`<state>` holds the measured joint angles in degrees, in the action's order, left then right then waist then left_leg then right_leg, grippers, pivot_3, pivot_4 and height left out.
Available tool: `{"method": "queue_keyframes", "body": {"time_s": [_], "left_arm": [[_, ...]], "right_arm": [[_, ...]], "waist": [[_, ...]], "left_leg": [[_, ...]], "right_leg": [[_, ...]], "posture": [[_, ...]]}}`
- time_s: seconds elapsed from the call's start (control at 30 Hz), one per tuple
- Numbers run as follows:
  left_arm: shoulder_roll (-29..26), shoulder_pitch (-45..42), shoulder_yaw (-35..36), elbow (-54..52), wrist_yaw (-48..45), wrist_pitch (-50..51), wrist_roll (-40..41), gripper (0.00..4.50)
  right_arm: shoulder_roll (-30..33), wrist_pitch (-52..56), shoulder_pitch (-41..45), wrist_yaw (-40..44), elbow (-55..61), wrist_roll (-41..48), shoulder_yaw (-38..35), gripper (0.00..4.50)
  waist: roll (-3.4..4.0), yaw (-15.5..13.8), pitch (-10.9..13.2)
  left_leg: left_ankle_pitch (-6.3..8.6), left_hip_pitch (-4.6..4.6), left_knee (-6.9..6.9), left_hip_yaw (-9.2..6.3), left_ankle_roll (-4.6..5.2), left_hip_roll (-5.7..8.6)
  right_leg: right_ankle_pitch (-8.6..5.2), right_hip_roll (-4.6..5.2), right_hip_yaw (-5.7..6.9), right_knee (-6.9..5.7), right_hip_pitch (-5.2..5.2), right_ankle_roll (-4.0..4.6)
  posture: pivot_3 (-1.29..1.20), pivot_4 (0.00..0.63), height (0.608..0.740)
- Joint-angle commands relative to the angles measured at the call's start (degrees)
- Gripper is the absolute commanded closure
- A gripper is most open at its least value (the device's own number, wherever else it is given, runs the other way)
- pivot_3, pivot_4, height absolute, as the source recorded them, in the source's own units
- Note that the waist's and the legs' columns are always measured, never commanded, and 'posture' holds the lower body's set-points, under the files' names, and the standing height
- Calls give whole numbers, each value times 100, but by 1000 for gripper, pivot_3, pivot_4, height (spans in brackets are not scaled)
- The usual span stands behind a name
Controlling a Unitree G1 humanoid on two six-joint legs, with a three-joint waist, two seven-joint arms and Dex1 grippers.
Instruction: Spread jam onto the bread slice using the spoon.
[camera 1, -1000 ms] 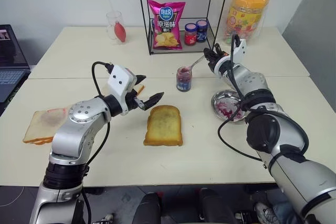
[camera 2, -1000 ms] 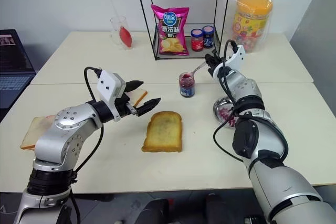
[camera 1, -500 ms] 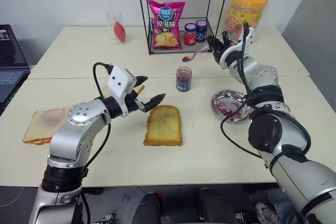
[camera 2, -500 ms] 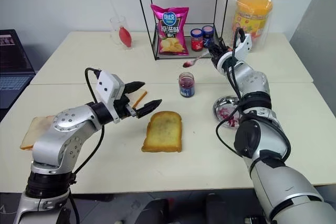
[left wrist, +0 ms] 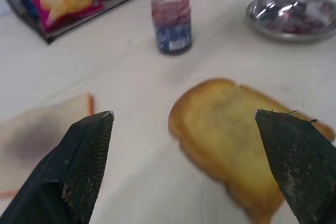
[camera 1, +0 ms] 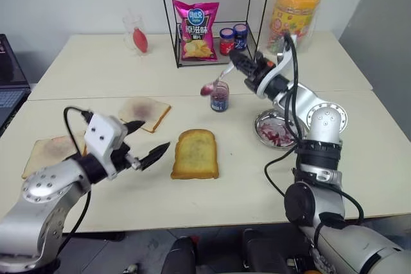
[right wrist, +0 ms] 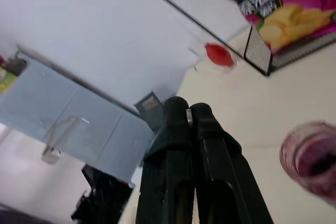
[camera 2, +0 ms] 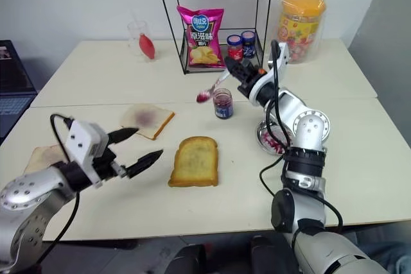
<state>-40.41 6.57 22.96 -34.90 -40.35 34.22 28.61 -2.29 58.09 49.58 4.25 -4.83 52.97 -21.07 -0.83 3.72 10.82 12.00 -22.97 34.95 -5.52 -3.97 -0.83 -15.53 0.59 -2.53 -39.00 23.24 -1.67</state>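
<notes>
The golden-brown bread slice (camera 1: 194, 154) lies flat in the middle of the table. Behind it stands the small glass jar of dark jam (camera 1: 220, 96). My right gripper (camera 1: 236, 62) is shut on the handle of the slim metal spoon (camera 1: 217, 79), held in the air. The spoon's bowl carries a purple-red blob of jam and hangs just left of the jar's mouth. My left gripper (camera 1: 153, 137) is open and empty, low over the table to the left of the bread. In the left wrist view its fingers (left wrist: 84, 166) frame the bread slice (left wrist: 236, 129).
A metal dish (camera 1: 276, 129) smeared with jam sits right of the jar. A pale stained slice (camera 1: 144, 112) and more pale slices (camera 1: 48, 152) lie at the left. A wire rack (camera 1: 212, 43) with a chip bag and two small jars stands behind, beside a large plastic tub (camera 1: 292, 11).
My right gripper lifted the spoon out of the jam jar and brought it, loaded with jam, nearer and leftward. My left gripper drew back to the left, away from the bread. The camera shifted.
</notes>
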Motion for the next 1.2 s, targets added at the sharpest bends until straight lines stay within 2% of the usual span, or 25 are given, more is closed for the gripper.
{"method": "queue_keyframes", "body": {"time_s": [0.03,0.2,0.33,0.47,0.6,0.83,1.2], "left_arm": [[125,807,258,-372,-227,-385,13,0],[182,1316,214,-548,-317,-607,-3,0],[199,1581,76,-580,-411,-844,-98,0],[236,1476,-157,-459,-392,-1007,-172,0],[178,1247,-357,-336,-404,-1029,-205,0],[84,958,-541,-293,-399,-923,-184,0],[50,778,-581,-219,-389,-835,-144,0]], "right_arm": [[-81,-243,-511,503,704,-229,820,4485],[-3,-741,-900,952,756,-779,1561,4485],[-43,-976,-1105,1158,694,-998,1879,4485],[241,-1614,-1340,1662,750,-1771,2670,4485],[418,-2025,-1421,1989,924,-2205,3104,4485],[698,-2656,-1502,2351,1458,-2883,3677,4485],[825,-2997,-1577,2659,1582,-3335,3937,4485]], "waist": [[-2,-1,-2],[-6,-45,-3],[-9,-43,-5],[-10,-50,-6],[-10,-43,-6],[-13,-46,-7],[-14,-47,-7]], "left_leg": [[0,5,0,3,0,-2],[-1,5,3,2,1,-3],[-2,7,2,6,1,-5],[-1,6,-1,4,1,-5],[-1,6,-1,5,1,-6],[-1,6,-1,4,0,-9],[-1,6,-1,3,0,-10]], "right_leg": [[-2,-2,-4,2,-4,-1],[-19,-2,-2,0,-4,-16],[-21,-4,-5,1,-5,-11],[-23,-4,-1,4,-4,-11],[-22,-5,-2,2,-3,-12],[-22,-8,-2,2,-2,-13],[-22,-8,-2,3,-3,-13]], "posture": [[0,150,740],[0,150,740],[0,150,740],[0,150,740],[0,150,740],[0,150,740],[0,150,740]]}}
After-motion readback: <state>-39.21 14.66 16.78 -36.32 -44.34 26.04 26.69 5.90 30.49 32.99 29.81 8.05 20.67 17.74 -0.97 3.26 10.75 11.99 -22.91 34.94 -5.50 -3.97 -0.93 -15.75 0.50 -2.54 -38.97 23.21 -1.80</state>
